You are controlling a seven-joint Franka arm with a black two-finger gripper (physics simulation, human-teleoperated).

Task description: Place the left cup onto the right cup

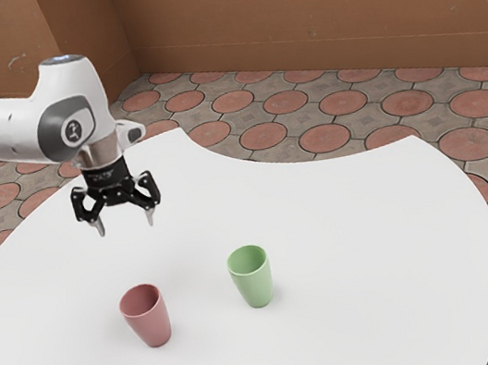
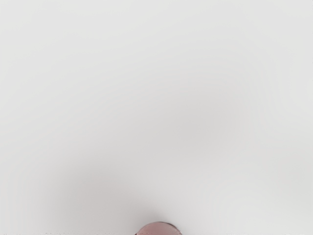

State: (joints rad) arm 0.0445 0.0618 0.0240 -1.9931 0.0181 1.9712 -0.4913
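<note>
Fingers (image 1: 147,210) hang spread and empty over the round white counter (image 1: 376,245), well above the dusty-pink plastic cup (image 1: 144,315). That cup stands upright, mouth up and long axis vertical, near the light-green plastic cup (image 1: 251,276) on the exterior view's right. An off-centre descent would likely clip its rim and tip it.

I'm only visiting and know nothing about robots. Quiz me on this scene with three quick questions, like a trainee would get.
1. True or false: the gripper is shut on a cup.
2. Which stands on the exterior view's left? A) the pink cup B) a blue cup C) a yellow bowl
3. One word: do the pink cup and the green cup touch?

Key: 1 false, the gripper hangs open and holds nothing; 2 A; 3 no, they stand apart.
</note>
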